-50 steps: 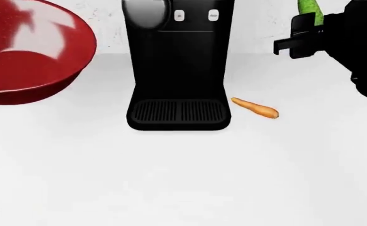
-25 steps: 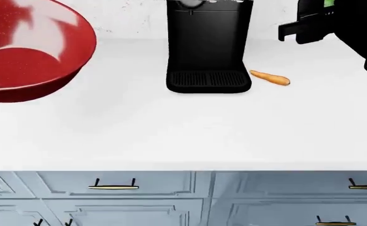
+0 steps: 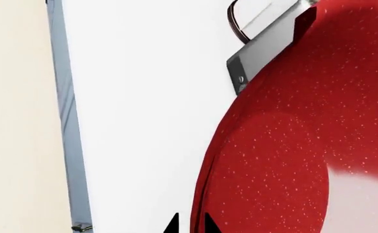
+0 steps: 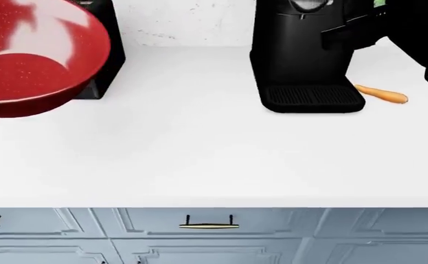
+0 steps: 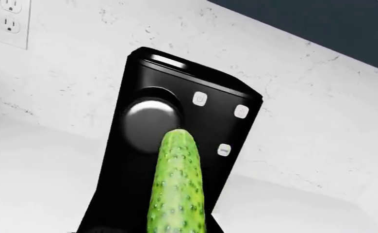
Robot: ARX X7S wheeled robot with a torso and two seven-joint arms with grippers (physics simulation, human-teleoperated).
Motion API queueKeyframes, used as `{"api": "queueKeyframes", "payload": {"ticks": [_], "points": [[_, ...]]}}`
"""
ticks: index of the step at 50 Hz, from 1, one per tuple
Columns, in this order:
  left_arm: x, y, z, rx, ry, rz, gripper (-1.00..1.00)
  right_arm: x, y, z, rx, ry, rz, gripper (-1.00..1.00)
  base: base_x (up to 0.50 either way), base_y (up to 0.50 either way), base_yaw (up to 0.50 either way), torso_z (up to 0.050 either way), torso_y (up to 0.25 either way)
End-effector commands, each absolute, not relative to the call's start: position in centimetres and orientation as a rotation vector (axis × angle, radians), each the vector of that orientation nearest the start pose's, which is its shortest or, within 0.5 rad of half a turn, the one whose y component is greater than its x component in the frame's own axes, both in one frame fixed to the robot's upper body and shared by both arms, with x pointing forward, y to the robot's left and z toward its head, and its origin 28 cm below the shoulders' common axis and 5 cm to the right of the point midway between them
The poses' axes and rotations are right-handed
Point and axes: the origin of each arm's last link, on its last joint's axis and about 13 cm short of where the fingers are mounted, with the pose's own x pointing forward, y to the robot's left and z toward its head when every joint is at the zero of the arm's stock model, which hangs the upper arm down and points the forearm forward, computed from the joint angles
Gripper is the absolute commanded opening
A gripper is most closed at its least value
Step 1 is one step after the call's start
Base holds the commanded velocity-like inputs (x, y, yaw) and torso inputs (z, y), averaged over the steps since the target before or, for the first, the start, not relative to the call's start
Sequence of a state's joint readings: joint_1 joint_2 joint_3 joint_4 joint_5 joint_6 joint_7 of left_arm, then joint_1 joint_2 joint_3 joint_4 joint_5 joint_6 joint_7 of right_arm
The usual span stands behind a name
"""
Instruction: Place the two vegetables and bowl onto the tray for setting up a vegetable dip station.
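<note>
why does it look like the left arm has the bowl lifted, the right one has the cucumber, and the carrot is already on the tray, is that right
Not quite: the carrot is not on a tray. The head view shows it lying on the white counter beside the black coffee machine, and no tray is visible. The rest holds: the bowl is raised at the left, and the right wrist view shows the cucumber held.

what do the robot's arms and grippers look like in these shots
Little of them shows. In the head view the right arm is a bulky, matte black mass with a blocky, angular black gripper body. In the left wrist view only two small pointed black fingertips are visible. No cables, markings or other colours can be seen.
</note>
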State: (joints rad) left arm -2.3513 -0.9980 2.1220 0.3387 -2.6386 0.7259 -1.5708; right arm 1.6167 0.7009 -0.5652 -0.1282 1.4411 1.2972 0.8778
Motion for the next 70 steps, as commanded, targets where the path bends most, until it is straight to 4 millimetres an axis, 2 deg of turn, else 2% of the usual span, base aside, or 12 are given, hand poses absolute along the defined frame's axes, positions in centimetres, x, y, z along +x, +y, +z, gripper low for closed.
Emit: {"api": "queueKeyframes", "payload": {"ticks": [1, 16, 35, 70], "points": [[25.55, 27.03, 39.72, -0.918, 0.313, 0.945, -1.0, 26.24, -14.49, 37.71, -0.342, -0.005, -0.083, -1.0, 0.14, 0.5, 0.0, 0.0, 0.0], [25.55, 26.96, 39.72, -0.916, 0.317, 0.943, -1.0, 26.22, -14.38, 37.79, -0.347, -0.008, -0.082, -1.0, 0.09, 0.5, 0.0, 0.0, 0.0], [25.51, 26.8, 39.71, -0.911, 0.313, 0.937, -1.0, 26.27, -14.25, 37.79, -0.36, -0.017, -0.081, -1.0, -0.18, 0.5, 0.0, 0.0, 0.001], [25.45, 26.75, 39.8, -0.907, 0.306, 0.93, -1.0, 26.11, -14.2, 38.02, -0.371, -0.03, -0.088, -1.0, 0.0, 0.5, 0.0, 0.0, 0.0]]}}
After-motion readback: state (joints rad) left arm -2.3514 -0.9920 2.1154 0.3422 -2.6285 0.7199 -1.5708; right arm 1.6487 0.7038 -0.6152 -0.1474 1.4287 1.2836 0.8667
